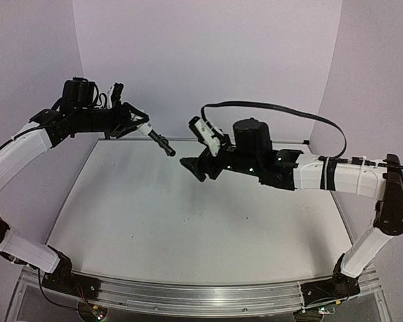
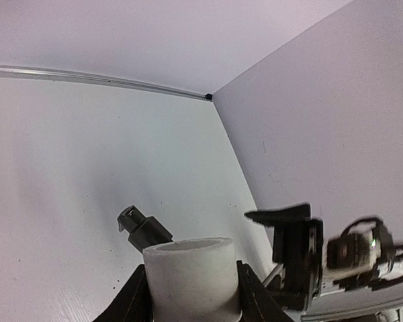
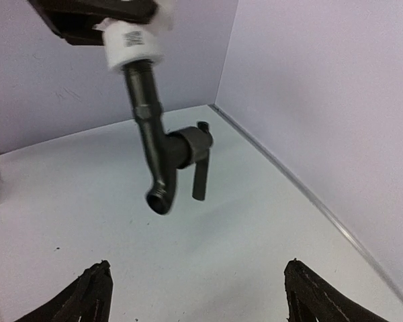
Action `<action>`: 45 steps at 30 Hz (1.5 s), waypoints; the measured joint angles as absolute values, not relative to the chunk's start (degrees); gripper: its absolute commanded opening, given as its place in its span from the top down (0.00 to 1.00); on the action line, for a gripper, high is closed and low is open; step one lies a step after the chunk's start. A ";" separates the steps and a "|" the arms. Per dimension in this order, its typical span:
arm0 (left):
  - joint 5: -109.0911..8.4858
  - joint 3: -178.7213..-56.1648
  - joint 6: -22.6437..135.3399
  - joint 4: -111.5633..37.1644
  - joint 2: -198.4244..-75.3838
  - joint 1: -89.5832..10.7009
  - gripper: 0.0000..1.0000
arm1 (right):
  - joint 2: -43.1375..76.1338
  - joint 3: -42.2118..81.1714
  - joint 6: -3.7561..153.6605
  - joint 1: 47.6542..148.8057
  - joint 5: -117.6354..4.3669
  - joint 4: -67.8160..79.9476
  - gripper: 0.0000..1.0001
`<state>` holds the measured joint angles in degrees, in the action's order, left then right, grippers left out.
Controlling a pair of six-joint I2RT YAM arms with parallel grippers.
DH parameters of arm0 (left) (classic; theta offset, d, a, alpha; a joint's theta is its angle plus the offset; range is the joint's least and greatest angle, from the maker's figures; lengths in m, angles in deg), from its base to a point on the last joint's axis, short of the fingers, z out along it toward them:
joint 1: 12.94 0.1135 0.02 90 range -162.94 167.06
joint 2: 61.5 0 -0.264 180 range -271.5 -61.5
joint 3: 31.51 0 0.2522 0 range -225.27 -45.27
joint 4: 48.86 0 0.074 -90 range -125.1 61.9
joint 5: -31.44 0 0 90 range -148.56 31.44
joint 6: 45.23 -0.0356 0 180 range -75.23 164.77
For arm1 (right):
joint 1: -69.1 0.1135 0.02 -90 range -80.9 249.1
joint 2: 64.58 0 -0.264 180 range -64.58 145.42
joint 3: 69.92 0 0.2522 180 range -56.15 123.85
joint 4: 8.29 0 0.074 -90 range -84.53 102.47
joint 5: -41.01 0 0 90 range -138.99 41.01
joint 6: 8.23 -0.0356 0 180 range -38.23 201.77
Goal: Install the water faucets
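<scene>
spout [image 2: 142, 227] half hidden behind white fitting [image 2: 191, 275], right fingers [image 2: 282, 215] blurred

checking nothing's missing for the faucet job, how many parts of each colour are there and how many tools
black spout: 1
white fitting: 1
tools: 2 (left tool shut on the fitting, right tool open and empty)
total: 4

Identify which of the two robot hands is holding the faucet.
The left hand: it grips the faucet by its white fitting, the black spout sticking out. The right hand is open and holds nothing.
</scene>
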<state>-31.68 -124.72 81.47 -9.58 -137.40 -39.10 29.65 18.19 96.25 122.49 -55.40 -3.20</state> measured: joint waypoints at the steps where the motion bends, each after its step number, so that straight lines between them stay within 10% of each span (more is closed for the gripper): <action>1: -31.72 -124.97 82.79 -9.58 -137.44 -38.92 1.00 | 30.70 18.70 97.91 124.23 -52.88 -4.57 0.13; 12: -30.67 -125.19 89.40 -9.49 -137.81 -38.20 1.00 | 45.58 31.48 107.41 129.12 -40.47 -9.19 0.22; 30: -25.19 -125.15 81.51 -8.50 -138.20 -37.68 1.00 | 50.04 38.23 107.70 128.60 -45.43 -8.89 0.98; 39: -11.20 -122.50 63.15 -10.15 -138.04 -37.61 1.00 | 47.77 38.47 90.74 118.05 -91.75 0.13 0.99; 45: 3.54 -119.16 50.79 -13.11 -135.83 -38.12 1.00 | 47.60 40.00 77.22 113.75 -120.81 1.89 0.83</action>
